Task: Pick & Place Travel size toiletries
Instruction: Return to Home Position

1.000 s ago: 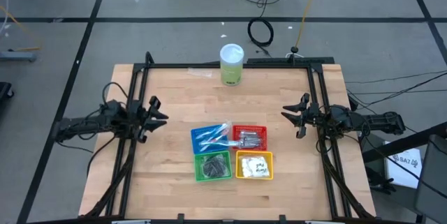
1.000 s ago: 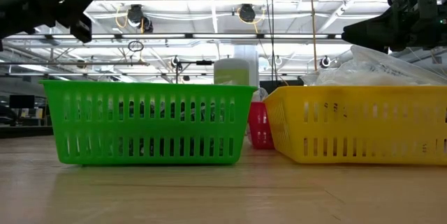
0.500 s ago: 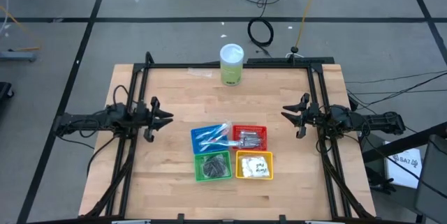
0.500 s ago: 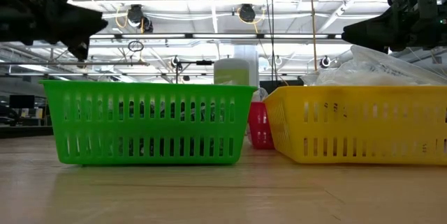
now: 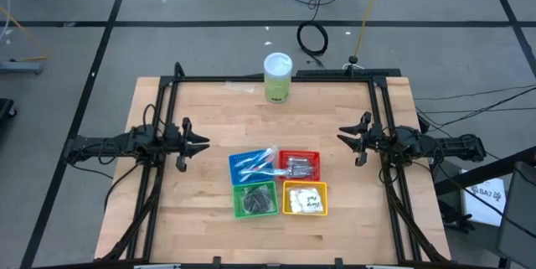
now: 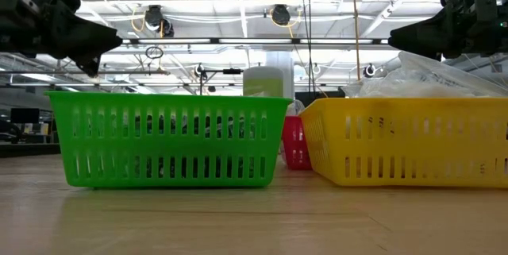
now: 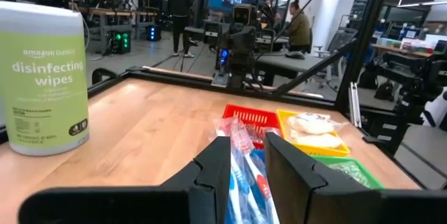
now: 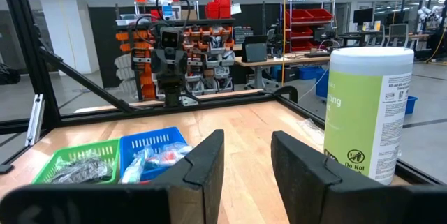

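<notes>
The clear-wrapped pale blue-white sticks (image 5: 254,163) lie heaped in the small blue square plastic basket (image 5: 234,173), some ends reaching its right rim. The small red square plastic basket (image 5: 299,152) touches that rim and holds the shiny silver foil tubes (image 5: 297,168). Just nearer, the small green square plastic basket (image 6: 167,140) holds dark grey pieces (image 5: 256,201). From above they read as one dark tangle, and in the low view only as dim shapes behind the slats, so their number cannot be told. To its right, the small yellow square plastic basket (image 6: 405,144) holds the white sachets (image 5: 306,199), whose crinkled tops rise over its rim in the low view. In that view the red basket is mostly hidden between the green and yellow ones, and the blue one is hidden entirely.

The four baskets form a tight block on the light wooden table (image 5: 209,106), around its middle and toward the near edge. At the far edge stands the tall green cylinder of disinfecting wipes with a white lid (image 5: 278,78).

The left gripper (image 5: 201,142) hangs above the table left of the blue basket, apart from it, fingers spread with nothing between them. In its wrist view those fingers cover part of the sticks. The right gripper (image 5: 345,137) hangs right of the red basket, likewise spread and empty. The low view cuts both off at its top corners.
</notes>
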